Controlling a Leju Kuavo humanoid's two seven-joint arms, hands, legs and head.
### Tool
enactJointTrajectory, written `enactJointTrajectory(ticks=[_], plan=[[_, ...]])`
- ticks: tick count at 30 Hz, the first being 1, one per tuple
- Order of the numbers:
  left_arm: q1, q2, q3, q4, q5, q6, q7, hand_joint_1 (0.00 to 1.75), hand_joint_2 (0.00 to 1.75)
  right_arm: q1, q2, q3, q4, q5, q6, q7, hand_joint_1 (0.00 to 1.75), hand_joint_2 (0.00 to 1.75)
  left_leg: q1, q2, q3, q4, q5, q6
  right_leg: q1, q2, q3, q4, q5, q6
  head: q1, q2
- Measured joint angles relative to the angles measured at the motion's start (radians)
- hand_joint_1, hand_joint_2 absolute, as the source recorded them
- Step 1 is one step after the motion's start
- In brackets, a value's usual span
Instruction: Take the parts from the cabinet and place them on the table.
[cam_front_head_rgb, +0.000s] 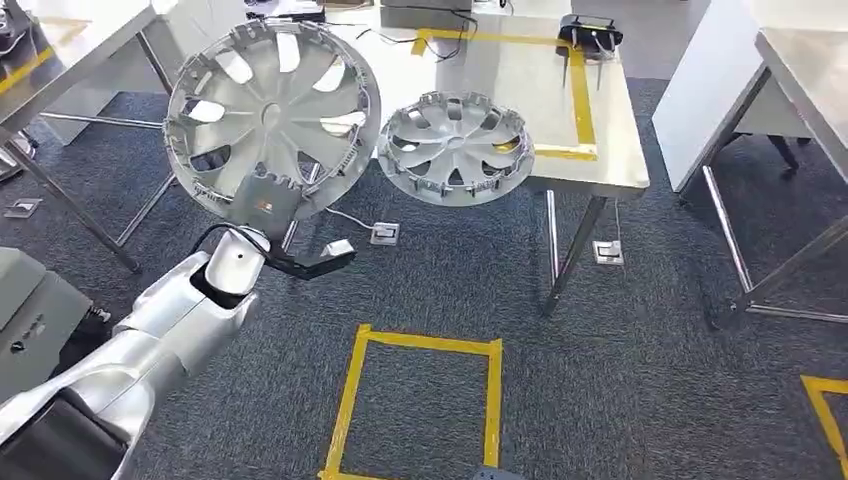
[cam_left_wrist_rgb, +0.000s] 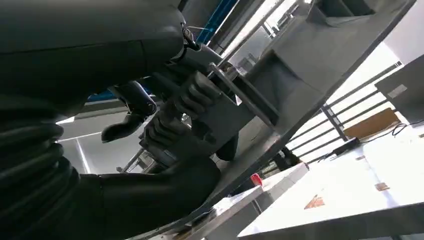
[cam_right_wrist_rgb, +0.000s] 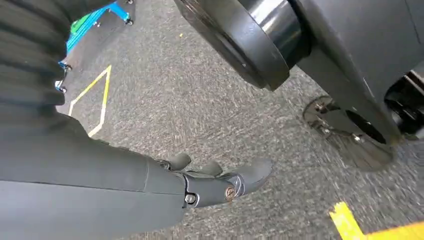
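Observation:
I hold a large silver wheel cover (cam_front_head_rgb: 270, 110) upright in the air, left of the steel table (cam_front_head_rgb: 520, 70). My left hand (cam_front_head_rgb: 263, 203) grips its lower rim from below. In the left wrist view the dark fingers (cam_left_wrist_rgb: 187, 95) wrap around the edge of the wheel cover (cam_left_wrist_rgb: 285, 70). A second, smaller-looking wheel cover (cam_front_head_rgb: 455, 147) lies flat at the middle of the table's near side, partly over the edge. My right hand (cam_right_wrist_rgb: 220, 180) hangs over the grey carpet with its fingers loosely extended and nothing in it.
Yellow tape outlines a rectangle on the table, and a black device (cam_front_head_rgb: 590, 35) sits at its far side. A yellow tape square (cam_front_head_rgb: 420, 400) marks the carpet in front of me. More steel tables stand at left (cam_front_head_rgb: 70, 40) and right (cam_front_head_rgb: 800, 60).

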Motion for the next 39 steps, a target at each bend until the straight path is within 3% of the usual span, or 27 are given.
enactJointTrajectory(ticks=[1, 2, 3, 6, 7, 8, 9, 11, 13, 14, 15, 16, 17, 18, 19, 20, 22, 24, 27, 28, 29, 31, 32, 33, 35, 37, 39], plan=[[0.000, 0.003, 0.000, 0.000, 0.000, 0.000, 0.000, 1.75, 1.75, 0.000, 0.000, 0.000, 0.000, 0.000, 0.000, 0.000, 0.00, 1.75, 0.004, 0.000, 0.034, -0.093, 0.045, -0.003, -0.003, 0.002, 0.016, 0.001, -0.015, 0.008, 0.000, 0.000], [-0.001, 0.008, 0.000, 0.002, -0.001, 0.000, 0.000, 1.75, 1.75, -0.001, 0.000, 0.000, 0.000, 0.000, -0.001, 0.000, 0.00, 1.75, -0.006, -0.005, 0.057, -0.090, 0.016, -0.004, 0.000, 0.003, 0.013, -0.004, -0.025, 0.019, -0.006, 0.000], [-0.004, 0.004, 0.000, 0.000, -0.002, 0.000, 0.001, 1.75, 1.75, -0.004, 0.000, 0.000, 0.000, 0.000, -0.001, 0.000, 0.00, 1.75, -0.005, -0.005, 0.073, -0.128, -0.012, 0.012, 0.002, 0.004, 0.015, -0.005, -0.030, 0.027, -0.009, 0.000], [-0.004, 0.005, 0.000, -0.001, -0.004, 0.000, 0.002, 1.75, 1.75, -0.004, 0.000, 0.000, 0.000, 0.000, -0.001, 0.000, 0.00, 1.75, -0.006, -0.007, 0.083, -0.126, -0.033, 0.045, 0.001, 0.003, 0.033, -0.008, -0.019, 0.040, -0.009, 0.000], [-0.001, 0.005, 0.000, -0.002, -0.003, -0.001, 0.001, 1.75, 1.75, -0.005, 0.001, 0.000, 0.000, 0.000, 0.000, 0.000, 0.00, 1.75, -0.003, -0.008, 0.096, -0.132, -0.038, 0.051, 0.000, -0.002, 0.014, 0.024, -0.012, 0.040, -0.008, 0.000], [0.000, 0.006, 0.000, 0.000, -0.003, -0.001, 0.002, 1.75, 1.75, -0.005, 0.001, 0.000, 0.000, 0.000, 0.000, 0.000, 0.00, 1.75, -0.004, -0.009, 0.106, -0.135, -0.045, 0.057, 0.002, -0.007, -0.024, 0.086, 0.005, 0.038, -0.008, 0.000], [0.001, 0.006, 0.000, 0.000, -0.003, -0.001, 0.002, 1.75, 1.75, -0.005, 0.001, 0.000, 0.000, 0.000, 0.000, 0.000, 0.00, 1.75, -0.005, -0.010, 0.114, -0.137, -0.053, 0.062, 0.004, -0.008, -0.076, 0.159, 0.002, 0.036, -0.007, 0.000], [0.008, 0.005, 0.000, 0.000, -0.005, 0.001, 0.003, 1.75, 1.75, -0.001, 0.001, 0.000, 0.000, 0.000, -0.001, 0.001, 0.00, 1.75, -0.008, -0.012, 0.139, -0.138, -0.077, 0.066, 0.015, -0.008, -0.186, 0.278, -0.058, 0.032, -0.006, 0.000], [0.018, 0.006, 0.000, 0.001, -0.005, 0.002, 0.005, 1.75, 1.75, 0.002, 0.001, 0.000, 0.000, -0.001, 0.000, 0.000, 0.00, 1.75, -0.014, -0.014, 0.179, -0.138, -0.107, 0.068, 0.022, -0.008, -0.244, 0.283, -0.099, 0.025, -0.005, 0.000], [0.022, 0.006, 0.000, 0.002, -0.005, 0.002, 0.005, 1.75, 1.75, 0.001, 0.001, 0.000, 0.000, -0.001, 0.000, 0.000, 0.00, 1.75, -0.017, -0.014, 0.201, -0.138, -0.123, 0.067, 0.025, -0.008, -0.250, 0.243, -0.085, 0.020, -0.006, 0.000], [0.024, 0.005, 0.000, 0.001, -0.005, 0.002, 0.005, 1.75, 1.75, 0.002, 0.001, 0.000, 0.000, -0.001, 0.000, 0.000, 0.00, 1.75, -0.021, -0.014, 0.226, -0.138, -0.140, 0.067, 0.027, -0.008, -0.245, 0.177, -0.036, 0.012, -0.005, 0.000], [0.025, 0.004, 0.000, 0.001, -0.006, 0.003, 0.005, 1.75, 1.75, 0.004, 0.001, 0.000, 0.000, 0.000, 0.000, 0.000, 0.00, 1.75, -0.023, -0.013, 0.245, -0.137, -0.154, 0.067, 0.031, -0.008, -0.239, 0.104, 0.052, 0.002, -0.006, 0.000], [0.026, 0.006, 0.000, 0.004, -0.008, 0.009, 0.005, 1.75, 1.75, 0.008, 0.001, 0.000, 0.001, 0.000, 0.000, 0.000, 0.00, 1.75, -0.023, -0.012, 0.244, -0.138, -0.170, 0.066, 0.037, -0.010, -0.240, 0.024, 0.195, -0.012, -0.006, 0.000], [0.026, 0.003, 0.000, 0.003, -0.009, 0.016, 0.005, 1.75, 1.75, 0.008, 0.001, 0.000, 0.001, 0.000, 0.000, 0.001, 0.00, 1.75, -0.029, -0.021, 0.261, -0.124, -0.185, 0.058, 0.048, -0.008, -0.249, -0.014, 0.228, -0.015, -0.006, 0.000], [0.025, 0.003, 0.001, 0.001, -0.009, 0.017, 0.005, 1.75, 1.75, 0.005, 0.001, 0.000, 0.001, 0.000, 0.000, 0.002, 0.00, 1.75, -0.030, -0.021, 0.257, -0.130, -0.197, 0.052, 0.046, -0.010, -0.239, -0.002, 0.223, -0.010, -0.007, 0.000], [0.023, 0.005, 0.001, -0.001, -0.009, 0.018, 0.005, 1.75, 1.75, 0.002, 0.001, 0.000, 0.001, 0.000, 0.000, 0.003, 0.00, 1.75, -0.027, -0.021, 0.272, -0.125, -0.199, 0.048, 0.045, -0.007, -0.235, -0.003, 0.212, -0.013, -0.005, 0.000], [0.018, 0.005, 0.003, -0.004, -0.008, 0.018, 0.004, 1.75, 1.75, -0.001, 0.005, 0.000, 0.001, 0.000, 0.000, 0.001, 0.00, 1.75, -0.028, -0.019, 0.262, -0.104, -0.191, 0.039, 0.040, -0.008, -0.215, -0.008, 0.201, -0.020, -0.005, 0.000], [0.019, 0.006, 0.003, -0.003, -0.010, 0.018, -0.001, 1.75, 1.75, -0.003, 0.003, 0.000, 0.000, 0.000, 0.000, 0.002, 0.00, 1.75, -0.025, -0.011, 0.203, 0.003, -0.191, 0.026, 0.038, -0.007, -0.200, -0.010, 0.186, -0.030, -0.007, 0.000], [0.022, 0.006, 0.003, -0.003, -0.016, 0.017, -0.002, 1.75, 1.75, -0.002, 0.004, 0.000, 0.000, 0.000, 0.000, 0.002, 0.00, 1.75, -0.018, -0.009, 0.082, 0.152, -0.287, 0.014, 0.035, -0.006, -0.179, -0.008, 0.159, -0.033, -0.007, 0.000], [0.023, 0.006, 0.003, -0.003, -0.017, 0.013, -0.003, 1.75, 1.75, -0.001, 0.005, 0.000, 0.000, 0.000, 0.000, 0.003, 0.00, 1.75, -0.016, -0.008, 0.064, 0.149, -0.282, 0.012, 0.033, -0.004, -0.168, -0.005, 0.147, -0.032, -0.007, 0.000], [0.024, 0.006, 0.003, -0.002, -0.018, 0.010, -0.006, 1.75, 1.75, -0.001, 0.005, 0.000, 0.000, 0.000, 0.000, 0.005, 0.00, 1.75, -0.015, -0.008, 0.065, 0.113, -0.246, 0.011, 0.031, -0.001, -0.159, 0.000, 0.138, -0.030, -0.007, 0.000], [0.023, 0.007, 0.003, -0.001, -0.019, 0.000, -0.010, 1.75, 1.75, -0.002, 0.006, 0.000, 0.000, 0.000, 0.000, 0.005, 0.00, 1.75, -0.014, -0.007, 0.101, -0.036, -0.113, 0.013, 0.027, 0.003, -0.143, 0.010, 0.116, -0.020, -0.007, 0.000], [0.022, 0.008, 0.003, 0.000, -0.021, -0.003, -0.010, 1.75, 1.75, -0.001, 0.006, 0.000, 0.000, 0.000, 0.000, 0.005, 0.00, 1.75, -0.014, -0.006, 0.113, -0.107, -0.067, 0.016, 0.026, 0.003, -0.138, 0.013, 0.108, -0.015, -0.007, 0.000], [0.021, 0.008, 0.003, 0.000, -0.024, -0.004, -0.010, 1.75, 1.75, -0.002, 0.006, 0.000, 0.000, 0.000, 0.000, 0.004, 0.00, 1.75, -0.019, -0.006, 0.112, -0.121, -0.094, 0.022, 0.028, 0.003, -0.136, 0.016, 0.105, -0.008, -0.007, 0.000], [0.020, 0.002, 0.003, -0.004, -0.027, -0.005, -0.011, 1.75, 1.75, 0.000, 0.006, 0.000, 0.000, 0.000, 0.000, 0.005, 0.00, 1.75, -0.021, -0.007, 0.122, -0.125, -0.080, 0.042, 0.028, 0.003, -0.132, 0.013, 0.107, 0.006, -0.006, 0.000], [0.019, 0.001, 0.003, -0.005, -0.027, -0.005, -0.011, 1.75, 1.75, 0.000, 0.006, 0.000, 0.000, -0.001, 0.000, 0.003, 0.00, 1.75, -0.015, -0.005, 0.143, -0.132, -0.082, 0.055, 0.031, 0.005, -0.125, 0.017, 0.100, 0.013, -0.007, 0.000], [0.017, -0.002, 0.004, -0.005, -0.027, -0.006, -0.012, 1.75, 1.75, -0.001, 0.007, 0.000, 0.000, -0.003, 0.000, 0.002, 0.00, 1.75, -0.013, -0.004, 0.157, -0.135, -0.086, 0.064, 0.028, -0.004, -0.155, 0.076, 0.071, 0.023, -0.005, 0.000]])
